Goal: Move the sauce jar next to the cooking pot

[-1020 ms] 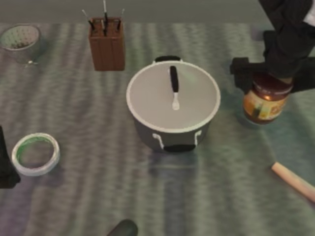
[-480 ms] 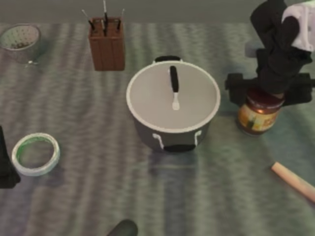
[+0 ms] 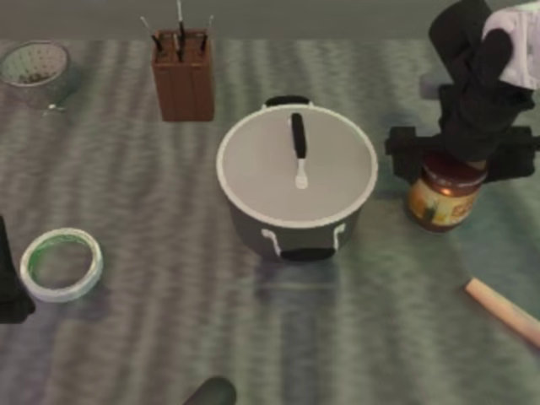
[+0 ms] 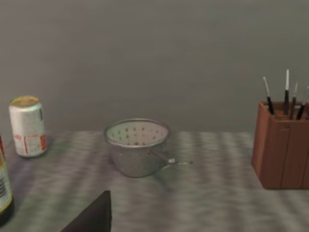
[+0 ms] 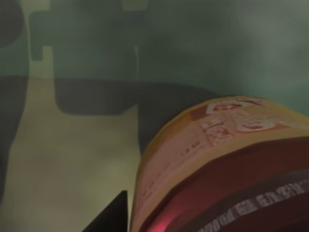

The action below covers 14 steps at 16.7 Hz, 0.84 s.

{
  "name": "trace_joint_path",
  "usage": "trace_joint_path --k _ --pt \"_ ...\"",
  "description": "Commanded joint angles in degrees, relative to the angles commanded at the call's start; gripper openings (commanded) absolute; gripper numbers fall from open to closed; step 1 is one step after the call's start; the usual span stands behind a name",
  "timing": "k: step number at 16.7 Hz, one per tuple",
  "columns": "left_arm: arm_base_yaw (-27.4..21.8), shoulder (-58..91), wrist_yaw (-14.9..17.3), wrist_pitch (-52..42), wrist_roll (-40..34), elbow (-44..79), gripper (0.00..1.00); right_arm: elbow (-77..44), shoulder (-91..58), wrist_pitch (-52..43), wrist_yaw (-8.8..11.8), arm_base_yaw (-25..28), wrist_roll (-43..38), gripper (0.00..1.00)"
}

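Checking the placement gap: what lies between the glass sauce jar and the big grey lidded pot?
Nothing: in the top view only bare striped cloth separates the glass sauce jar from the grey lidded cooking pot.

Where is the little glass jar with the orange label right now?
In the top view, the small glass sauce jar sits on the table's right side, beside the big grey lidded cooking pot, directly under the right gripper.

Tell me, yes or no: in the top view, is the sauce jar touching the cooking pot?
No: the sauce jar stands to the right of the cooking pot, with a strip of bare table between them.
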<state>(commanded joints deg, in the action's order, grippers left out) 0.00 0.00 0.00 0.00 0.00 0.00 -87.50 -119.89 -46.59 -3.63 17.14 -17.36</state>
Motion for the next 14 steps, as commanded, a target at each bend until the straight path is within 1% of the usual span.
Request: trace_joint_path --k 8,9,14 --pt "0.0 0.0 0.0 0.0 0.0 0.0 1.00 0.0 0.0 0.0 0.0 0.0 0.0 0.98" --pt "0.0 0.0 0.0 0.0 0.0 0.0 1.00 0.0 0.0 0.0 0.0 0.0 0.0 1.00" --pt "0.0 0.0 0.0 0.0 0.0 0.0 1.00 0.0 0.0 0.0 0.0 0.0 0.0 1.00"
